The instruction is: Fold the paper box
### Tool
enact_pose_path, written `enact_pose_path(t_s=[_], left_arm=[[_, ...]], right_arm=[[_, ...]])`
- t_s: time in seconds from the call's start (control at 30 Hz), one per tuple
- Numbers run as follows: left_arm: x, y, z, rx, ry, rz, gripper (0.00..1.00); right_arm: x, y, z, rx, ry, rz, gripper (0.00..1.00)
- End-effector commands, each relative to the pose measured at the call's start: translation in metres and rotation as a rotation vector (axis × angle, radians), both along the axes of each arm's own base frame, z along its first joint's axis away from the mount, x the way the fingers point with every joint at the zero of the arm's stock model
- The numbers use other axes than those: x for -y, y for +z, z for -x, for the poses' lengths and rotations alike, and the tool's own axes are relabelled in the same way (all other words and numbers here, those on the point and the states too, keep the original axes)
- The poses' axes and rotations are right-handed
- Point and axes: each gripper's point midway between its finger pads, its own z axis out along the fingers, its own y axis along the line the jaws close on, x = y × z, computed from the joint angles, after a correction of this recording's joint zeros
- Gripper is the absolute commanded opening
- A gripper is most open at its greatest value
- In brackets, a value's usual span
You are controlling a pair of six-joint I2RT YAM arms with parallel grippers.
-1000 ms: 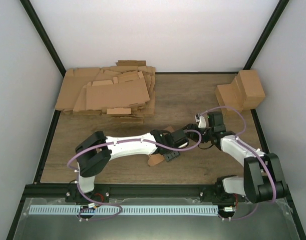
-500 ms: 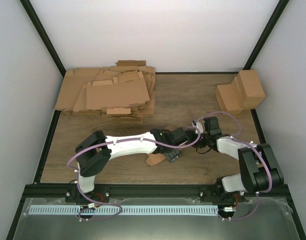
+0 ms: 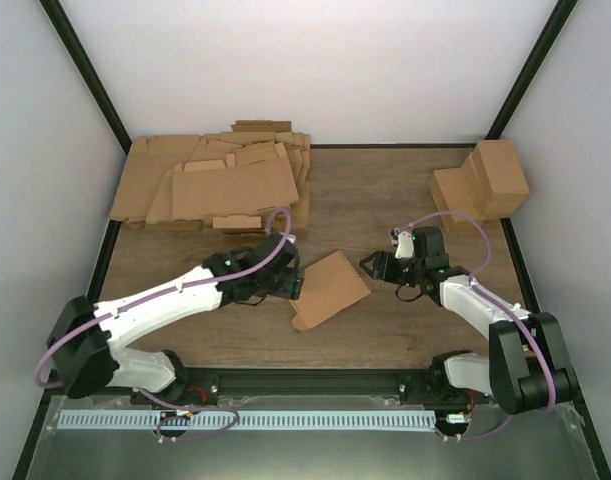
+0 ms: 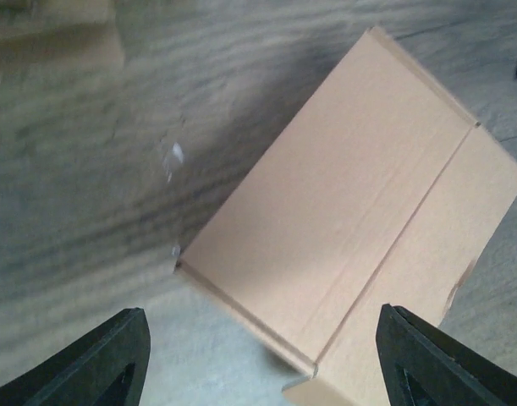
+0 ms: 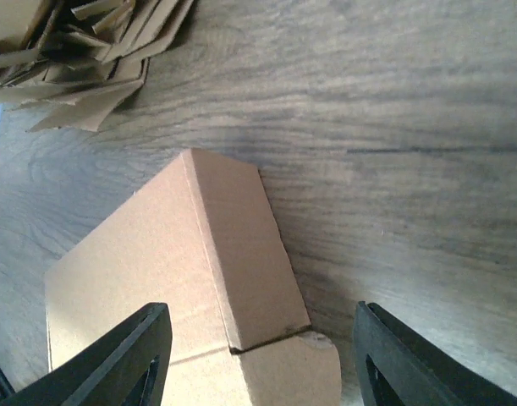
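The paper box (image 3: 328, 288) lies folded shut as a shallow brown cuboid, set diagonally on the wooden table between my two grippers. My left gripper (image 3: 291, 284) stands open just left of it. In the left wrist view the box (image 4: 351, 211) fills the right half, and its near corner lies ahead of the open left gripper (image 4: 266, 372), touching neither finger. My right gripper (image 3: 371, 268) is open just right of the box. In the right wrist view the box's (image 5: 156, 271) narrow side and a rounded flap lie between the spread fingers (image 5: 114, 364), with a gap on either side.
A thick heap of flat cardboard sheets (image 3: 215, 190) covers the back left of the table and shows in the right wrist view (image 5: 80, 51). Finished brown boxes (image 3: 485, 180) are stacked at the back right. White walls with black frame bars close in the sides.
My left arm has drawn back to the left off the box and its elbow has swung low. The box, earlier mostly covered, now lies exposed. The right gripper has stayed almost in place.
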Motion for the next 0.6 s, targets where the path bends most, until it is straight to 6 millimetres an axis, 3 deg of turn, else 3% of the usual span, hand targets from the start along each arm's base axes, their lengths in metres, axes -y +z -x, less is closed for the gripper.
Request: enact_pose_path(t_s=[0.0,0.2,0.43,0.57], left_arm=[[-0.011,-0.003,0.015,-0.1,0.126,0.211,0.73],[-0.032,-0.021,0.016,-0.196,0.188,0.406,0.65],[-0.026,-0.052,0.021,-0.318,0.187,0.53,0.56],[-0.024,-0.055,0.02,-0.318,0.181,0.555,0.54]], right_arm=[[-0.002,0.022,-0.019,0.093,0.019,0.039,0.61],[-0.022,0.018,-0.019,0.078,0.103,0.007,0.6],[-0.036,-0.004,-0.01,0.034,0.162,0.016,0.56],[-0.041,-0.008,-0.001,0.03,0.203,0.003,0.5]])
